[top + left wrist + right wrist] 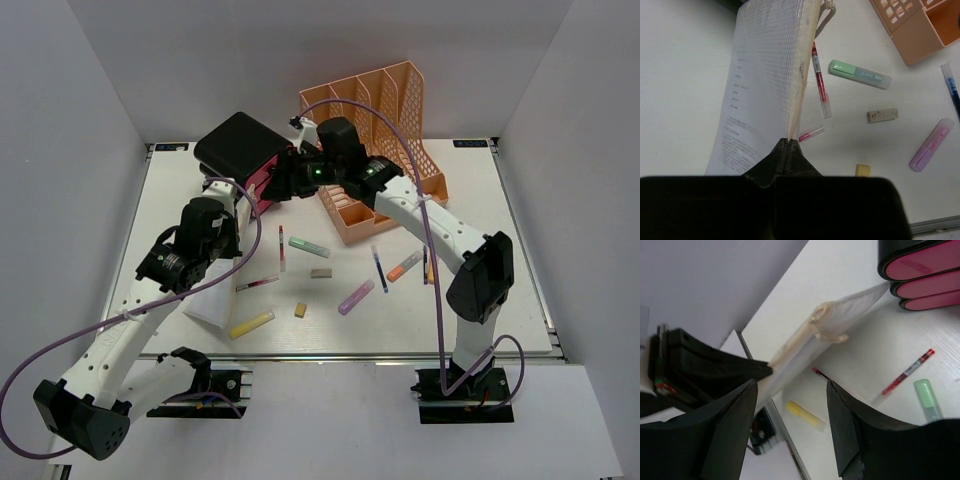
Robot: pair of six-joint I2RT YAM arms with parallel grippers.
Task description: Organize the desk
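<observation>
Pouch point(770, 75) is held edge-up over the desk point(490, 200) at eight o'clock, left gripper point(789, 142) pinching its zip seam point(801, 85), probably to offer the pull point(815, 322) to the right gripper point(791, 386), spread, hovering at eleven o'clock

Far edge blocked by organizer point(392, 108) and drawers point(236, 146); desk point(500, 285) open rightward.
</observation>
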